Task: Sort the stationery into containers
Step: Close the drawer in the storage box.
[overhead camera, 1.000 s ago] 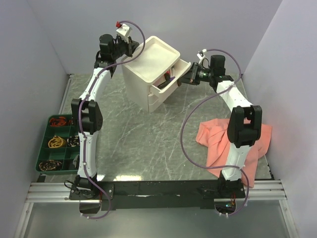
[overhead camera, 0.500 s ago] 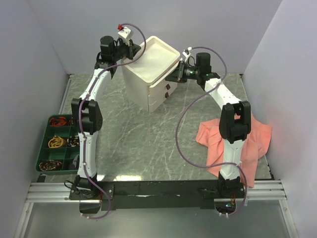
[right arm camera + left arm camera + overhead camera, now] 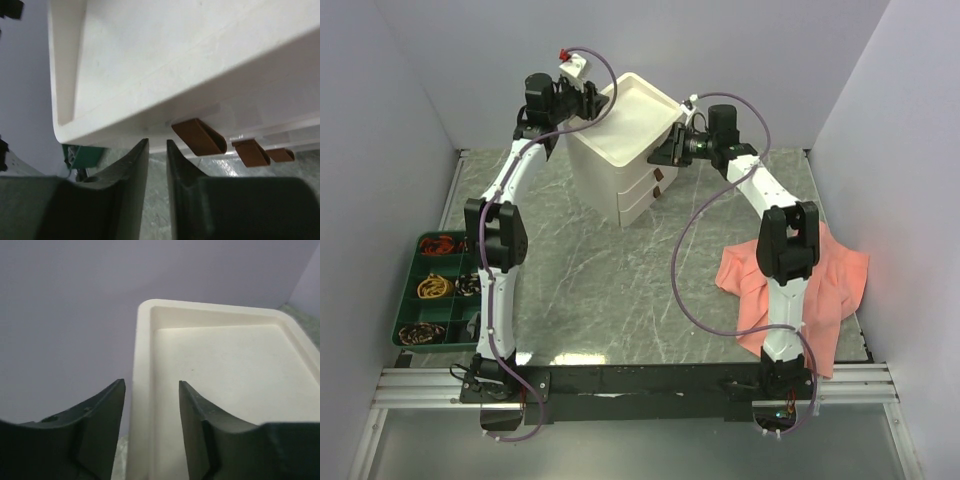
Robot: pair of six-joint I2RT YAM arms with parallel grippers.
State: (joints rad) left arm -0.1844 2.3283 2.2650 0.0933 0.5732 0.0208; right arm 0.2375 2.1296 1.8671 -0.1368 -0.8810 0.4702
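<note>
Left end effector (image 3: 151, 390): fingers standing wide apart, straddling the rear-left rim of the drawer box (image 3: 605, 175) without visibly touching it, holding nothing.
Right end effector (image 3: 157, 145): fingers sitting at a narrow slit with nothing between them, tips pointing under the tray lip just beside the top brown pull tab (image 3: 200, 137).
Drawers (image 3: 640, 195): all lying pushed in flush.
The box is standing at the far middle of the counter (image 3: 620, 290).
Salmon cloth (image 3: 835, 280): lying at the near right.
Green compartment tray (image 3: 402, 300): sitting at the near left.
</note>
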